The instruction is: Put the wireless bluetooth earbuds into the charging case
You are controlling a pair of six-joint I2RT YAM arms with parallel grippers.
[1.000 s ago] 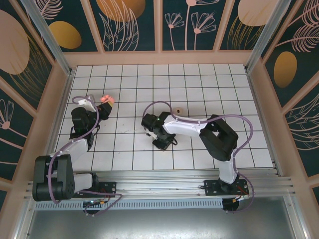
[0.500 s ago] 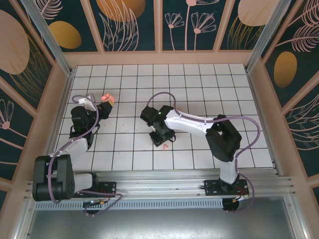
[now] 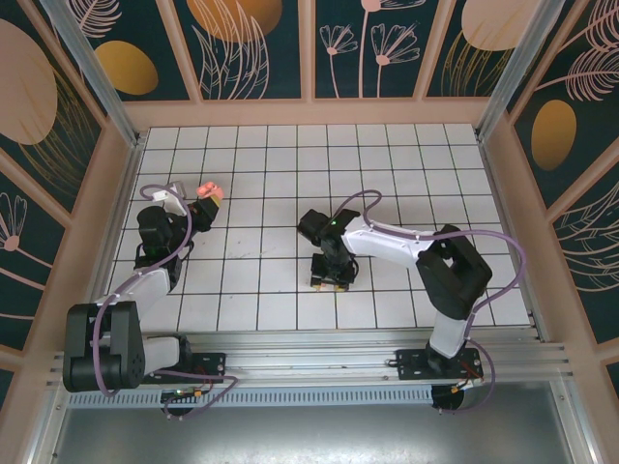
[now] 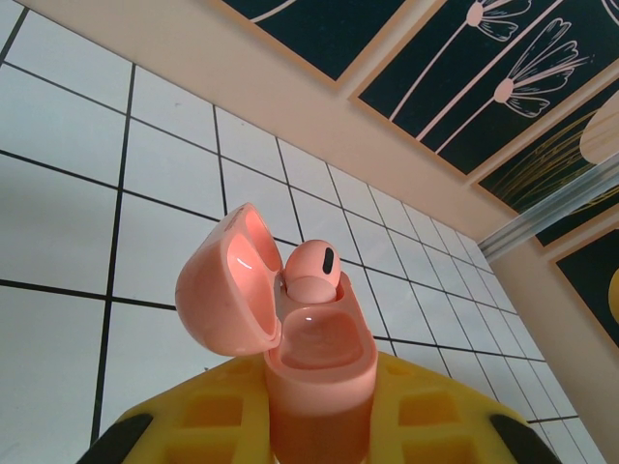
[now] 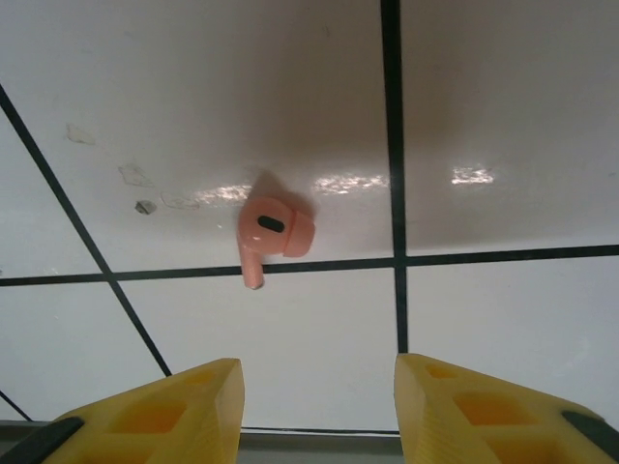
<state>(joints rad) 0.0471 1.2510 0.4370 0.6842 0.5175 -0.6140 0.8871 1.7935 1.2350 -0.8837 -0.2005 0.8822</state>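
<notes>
The left claw (image 4: 317, 430) is gripping the small glossy pink plastic charging case (image 4: 319, 353) by its lower body, jaws closed tight on it. It is holding the case up over the far-left part of the white tiled bench (image 3: 387, 164). The rounded hinged lid (image 4: 227, 285) is standing open to one side. One pink plastic bud w/ a dark oval vent, the seated earbud (image 4: 311, 269), is sitting in a socket w/ its head sticking out. The second socket I cannot make out.

The right claw (image 5: 317, 401) is hovering low over the bench, near the middle-front, w/ its yellow fingers apart and nothing between them. The second pink bud, the loose earbud (image 5: 271, 230), is lying flat on a tile just ahead of the fingers, touching neither. Its short stem is reaching over a black grout line.

Handling, as I am judging it: the loose earbud is looking very light, hard and smooth, so it is probably sliding or flipping away under a careless pinch. It is not seeming soft, nor esp. fragile, only tiny. The best hold is probably across the rounded head, i.e. leaving the stem free for going into the socket. The charging case is also slick, so the body, not the lid, is the right place to hold it.
</notes>
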